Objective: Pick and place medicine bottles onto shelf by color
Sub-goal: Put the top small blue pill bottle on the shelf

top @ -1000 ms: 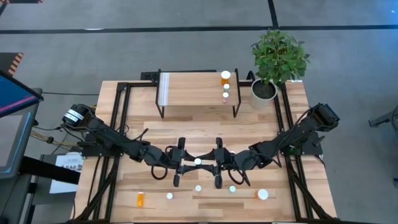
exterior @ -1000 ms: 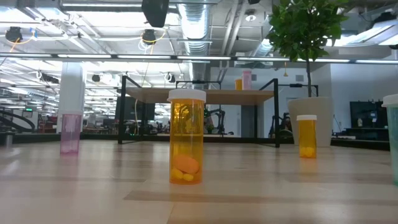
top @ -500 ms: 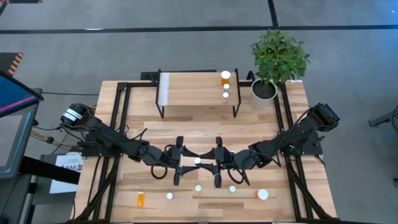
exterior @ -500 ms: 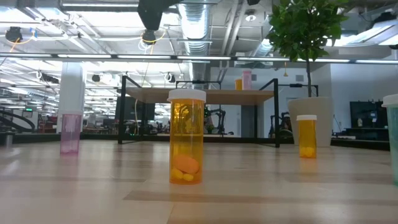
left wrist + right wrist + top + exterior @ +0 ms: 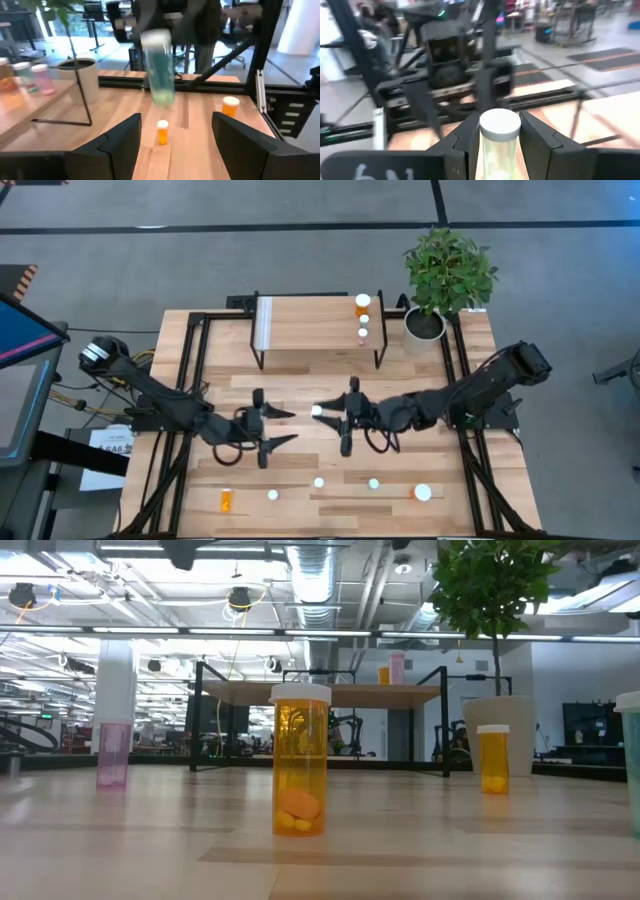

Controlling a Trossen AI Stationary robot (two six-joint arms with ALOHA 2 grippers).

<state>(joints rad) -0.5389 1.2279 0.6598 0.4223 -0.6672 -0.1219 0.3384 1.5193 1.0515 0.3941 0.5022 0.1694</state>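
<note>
My right gripper (image 5: pixel 330 418) is clamped on a green bottle (image 5: pixel 318 412), held in the air in front of the shelf (image 5: pixel 310 323), about level with its middle and well clear of its front legs. From my right wrist, the white cap (image 5: pixel 499 124) sits between my two dark fingers (image 5: pixel 536 137), which press against the bottle's pale body just under the cap. From my left wrist the same bottle (image 5: pixel 159 67) shows as a blurred greenish cylinder with a white cap, hanging above the table (image 5: pixel 200 140).

My left gripper (image 5: pixel 272 426) stands apart, holding nothing, its two fingers (image 5: pixel 121 142) spread wide. It is also in front of the shelf, toward the end with the white strip (image 5: pixel 265 324), and just beside the bottle that my right gripper carries, without touching it.

On the shelf, at the end away from the white strip, three bottles stand in a short row: an orange bottle (image 5: pixel 362 304) farthest back, a small white-capped one (image 5: pixel 364 320) in the middle whose colour I cannot tell, and a pink bottle (image 5: pixel 363 336) nearest the front edge. A potted plant (image 5: pixel 446 272) stands on the table just past that end of the shelf.

Far in front of the shelf, along the near side of the table, more bottles wait: an orange one lying on its side (image 5: pixel 226 500), three small upright ones (image 5: pixel 319 482) seen by their white caps, and a larger orange bottle (image 5: pixel 422 493). At table height the closest is an upright orange bottle with pills inside (image 5: pixel 300 773).
</note>
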